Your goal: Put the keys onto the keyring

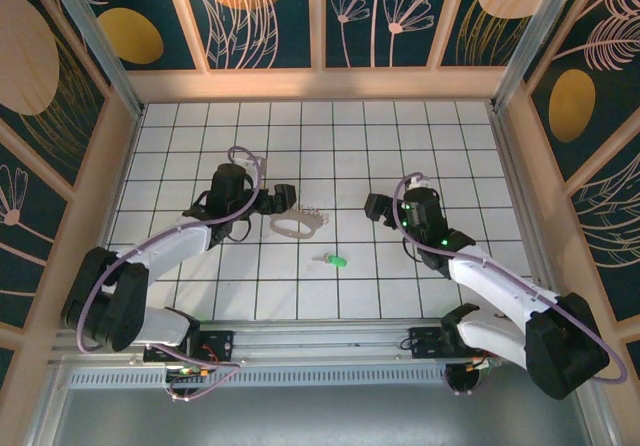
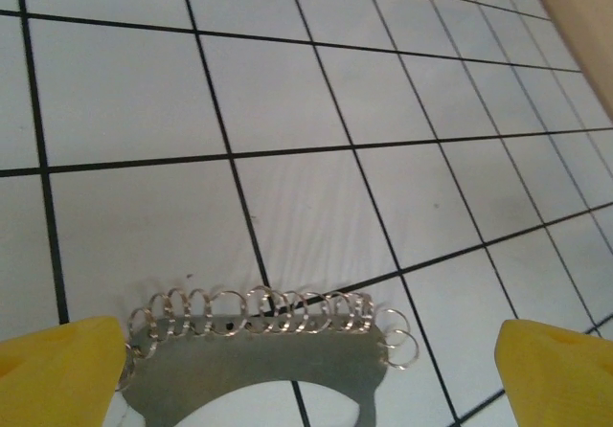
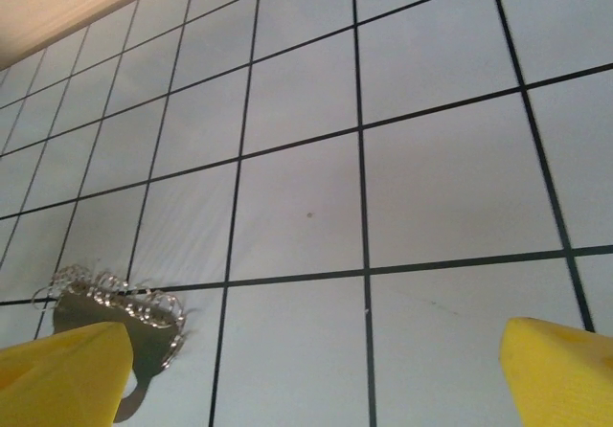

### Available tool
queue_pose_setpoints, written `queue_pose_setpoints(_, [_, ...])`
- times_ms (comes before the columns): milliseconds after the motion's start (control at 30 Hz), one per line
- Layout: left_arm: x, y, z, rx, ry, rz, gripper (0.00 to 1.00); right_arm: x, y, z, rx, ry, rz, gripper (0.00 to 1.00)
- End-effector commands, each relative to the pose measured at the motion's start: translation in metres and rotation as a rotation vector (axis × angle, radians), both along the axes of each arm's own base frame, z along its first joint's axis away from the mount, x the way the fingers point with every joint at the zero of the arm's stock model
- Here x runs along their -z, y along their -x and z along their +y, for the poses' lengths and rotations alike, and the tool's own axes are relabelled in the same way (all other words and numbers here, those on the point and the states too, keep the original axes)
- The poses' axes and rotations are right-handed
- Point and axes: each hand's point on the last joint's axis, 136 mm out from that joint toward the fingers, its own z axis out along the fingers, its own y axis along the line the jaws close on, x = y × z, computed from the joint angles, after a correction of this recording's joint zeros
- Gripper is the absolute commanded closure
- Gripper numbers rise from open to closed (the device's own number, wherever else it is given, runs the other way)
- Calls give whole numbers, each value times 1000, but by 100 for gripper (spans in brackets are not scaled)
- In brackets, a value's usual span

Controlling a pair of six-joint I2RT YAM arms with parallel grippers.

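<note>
On the tiled counter (image 1: 200, 126), the left hand (image 1: 282, 199) is held wide open with nothing gripped. The keyring (image 1: 297, 224) is seen lying flat just beneath it, between its yellow fingertips (image 2: 57, 374), small silver rings clustered along one edge. Between the two hands, nearer the bases, the green-headed key (image 1: 336, 261) is found lying alone. The right hand (image 1: 376, 206) is likewise spread open and empty.

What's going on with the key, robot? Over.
Left fingers open, right fingers open, both empty. Keyring flat by left fingers. Green key apart, untouched. Nothing between them.
</note>
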Motion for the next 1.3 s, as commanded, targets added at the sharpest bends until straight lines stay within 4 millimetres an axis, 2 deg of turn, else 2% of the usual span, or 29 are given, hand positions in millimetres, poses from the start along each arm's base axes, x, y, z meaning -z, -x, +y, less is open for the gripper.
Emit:
queue_pose_setpoints(0, [-6, -13, 7, -73, -27, -9, 1, -7, 1, 13, -54, -78, -22, 1])
queue_pose_setpoints(233, [-27, -18, 28, -216, -11, -54, 1, -8, 6, 24, -111, -123, -29, 1])
queue_pose_setpoints(433, [-45, -11, 14, -138, 66, -84, 1, -4, 6, 30, -141, -120, -18, 1])
queue_pose_setpoints(633, [-39, -7, 1, -66, 82, -53, 1, -9, 4, 32, -157, -102, -30, 1])
queue_pose_setpoints(933, [-24, 1, -12, -9, 125, 20, 1, -10, -2, 46, -231, -72, -23, 3])
queue_pose_setpoints(1167, [-21, 15, -27, 65, 166, 20, 1, -2, -7, 51, -259, -31, 8, 3])
queue_pose_setpoints(1267, [-14, 19, -30, 69, 153, 38, 1, 1, -9, 53, -268, -28, 14, 4])
